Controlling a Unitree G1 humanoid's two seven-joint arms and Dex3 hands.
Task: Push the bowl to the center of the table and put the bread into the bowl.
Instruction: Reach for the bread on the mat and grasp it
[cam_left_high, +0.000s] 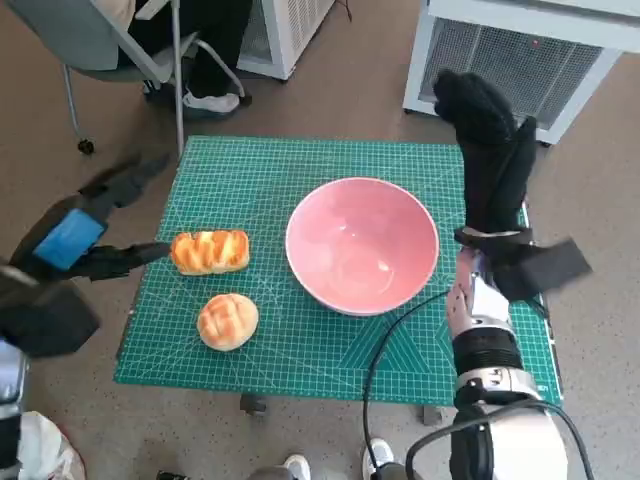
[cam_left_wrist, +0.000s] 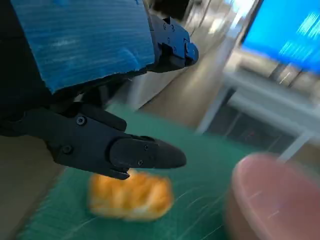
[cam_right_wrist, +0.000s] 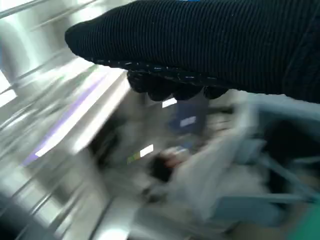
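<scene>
I see the bowl (cam_left_high: 362, 244) on the green mat (cam_left_high: 300, 340), right of the worktop's middle. Two breads lie to its left: a long loaf (cam_left_high: 210, 251) and, nearer me, a round bun (cam_left_high: 228, 321). My left hand (cam_left_high: 72, 243) hovers off the mat's left edge, fingers (cam_left_wrist: 135, 152) spread and holding nothing, one pointing at the loaf. My right hand (cam_left_high: 487, 140) is raised beyond the bowl's right side; I cannot tell how its fingers lie
</scene>
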